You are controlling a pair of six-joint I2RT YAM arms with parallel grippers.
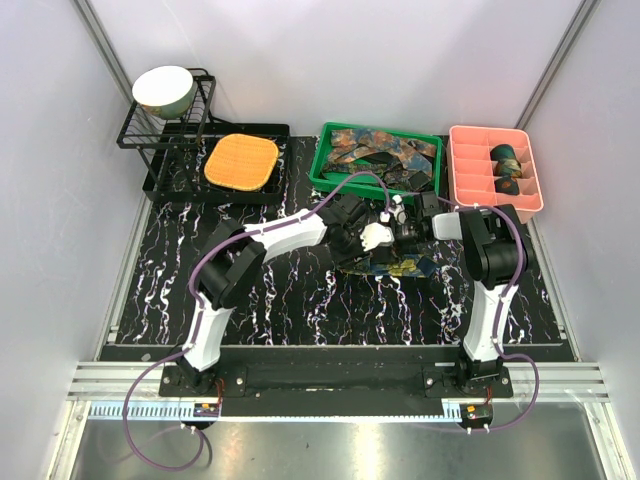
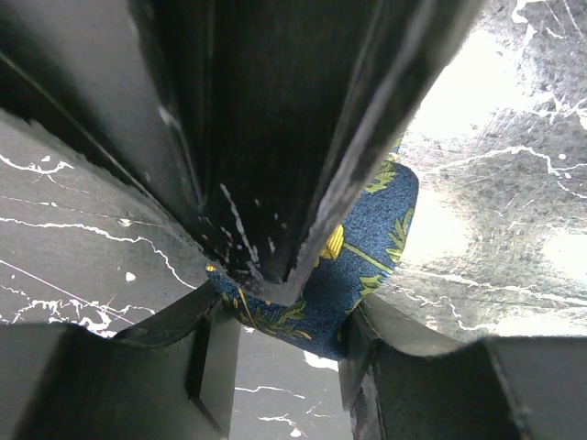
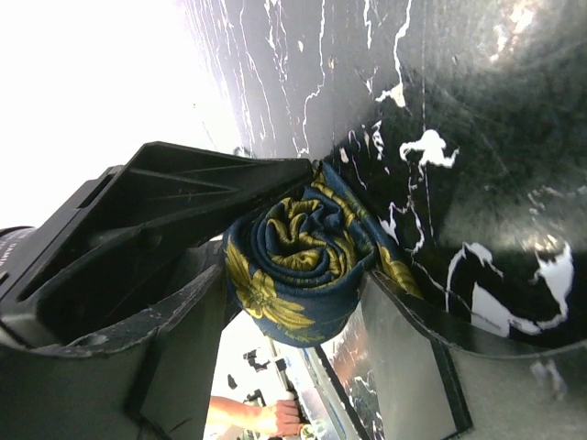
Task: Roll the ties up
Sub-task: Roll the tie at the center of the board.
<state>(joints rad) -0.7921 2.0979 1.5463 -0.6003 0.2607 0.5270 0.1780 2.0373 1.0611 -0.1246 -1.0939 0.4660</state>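
Black fingers of your right gripper (image 3: 321,229) fill the right wrist view, one on each side of a tightly wound navy tie (image 3: 293,266) with gold leaf figures. Both fingers touch the coil, so the jaws stand at a middling width, closed on the roll, with its spiral end facing the lens. Behind it runs the black marbled table (image 3: 477,137).

From your left wrist, the left gripper (image 2: 280,307) clamps a blue patch of the same navy tie (image 2: 367,247) between its two fingers at a narrow-to-middling width. A large dark gripper part crosses the view just above the cloth.

Seen from above, your left gripper (image 1: 375,237) and right gripper (image 1: 410,228) meet at mid-table, right of centre, over the navy tie (image 1: 400,264), whose loose part lies flat on the table (image 1: 280,290) beneath them.

At the far edge, a green bin (image 1: 318,172) holds a heap of unrolled ties (image 1: 385,150). Just beside it on the right, a pink divided tray (image 1: 458,165) carries rolled ties (image 1: 510,158) in its right-hand compartments.
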